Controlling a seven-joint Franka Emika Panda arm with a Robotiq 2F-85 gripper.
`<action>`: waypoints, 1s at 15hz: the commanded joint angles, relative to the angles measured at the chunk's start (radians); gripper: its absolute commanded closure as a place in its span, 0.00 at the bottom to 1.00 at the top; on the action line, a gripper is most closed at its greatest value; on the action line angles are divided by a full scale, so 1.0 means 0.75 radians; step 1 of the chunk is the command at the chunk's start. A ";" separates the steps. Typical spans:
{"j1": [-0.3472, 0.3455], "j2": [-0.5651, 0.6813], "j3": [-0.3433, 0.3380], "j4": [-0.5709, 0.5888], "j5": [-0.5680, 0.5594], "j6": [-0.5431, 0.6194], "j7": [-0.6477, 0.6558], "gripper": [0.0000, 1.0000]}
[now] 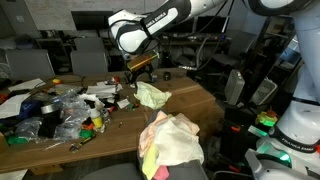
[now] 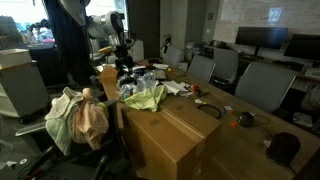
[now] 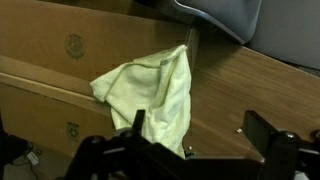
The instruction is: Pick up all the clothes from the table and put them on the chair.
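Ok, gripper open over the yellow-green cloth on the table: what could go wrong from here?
1. In the wrist view the yellow-green cloth lies mostly to one side of the open gripper, so a straight descent might pinch only an edge.
2. The clutter lies close by; a loose corner may drag some along.
3. The chair holds a heap of clothes; another could slide off.

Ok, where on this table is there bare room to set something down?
Free: bare cardboard of a box from the yellow-green cloth to the end away from the heaped clothes. Crowded: past the cloth, plastic bags and odds and ends cover the top. The open gripper hangs above the cloth.
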 commanded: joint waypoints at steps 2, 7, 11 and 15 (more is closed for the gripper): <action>-0.008 0.109 -0.030 0.098 0.034 -0.109 -0.077 0.00; -0.049 0.197 -0.054 0.162 0.060 -0.154 -0.139 0.00; -0.080 0.243 -0.051 0.240 0.106 -0.136 -0.189 0.00; -0.100 0.308 -0.051 0.367 0.155 -0.149 -0.243 0.00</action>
